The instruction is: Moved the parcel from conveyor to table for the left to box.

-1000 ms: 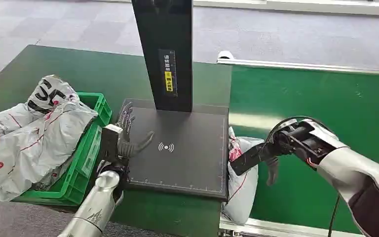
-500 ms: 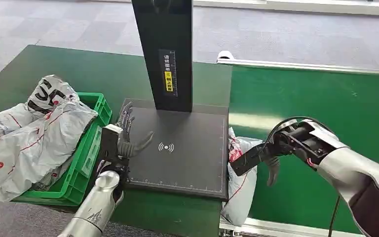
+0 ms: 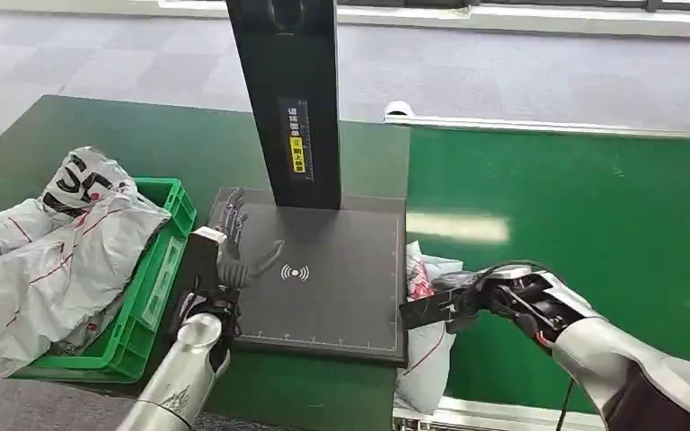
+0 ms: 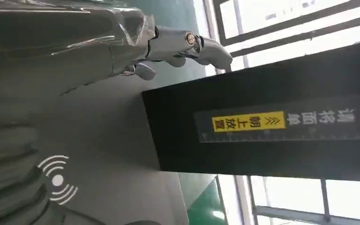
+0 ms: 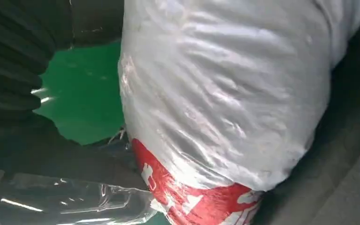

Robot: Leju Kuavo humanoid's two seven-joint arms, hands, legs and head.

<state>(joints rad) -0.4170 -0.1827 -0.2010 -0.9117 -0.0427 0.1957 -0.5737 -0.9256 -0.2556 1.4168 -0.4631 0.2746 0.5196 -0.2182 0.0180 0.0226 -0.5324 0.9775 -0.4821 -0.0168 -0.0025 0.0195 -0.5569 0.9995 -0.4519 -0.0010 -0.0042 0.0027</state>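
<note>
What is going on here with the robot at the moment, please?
The robot's right hand is at a white plastic parcel with red print on the green conveyor belt, beside the dark scanner pad. Its left hand rests open at the pad's edge. The green crate already holds other parcels.

Parcel [image 3: 427, 346]: crinkled glossy white plastic film, red print. Conveyor [image 3: 584, 260]: smooth green belt, showed a sheen. Scanner pad [image 3: 323, 274]: matt dark grey, finely textured. Crate [image 3: 148, 305]: green moulded plastic. Left hand [image 3: 234, 247]: grey, under clear glossy film.
</note>
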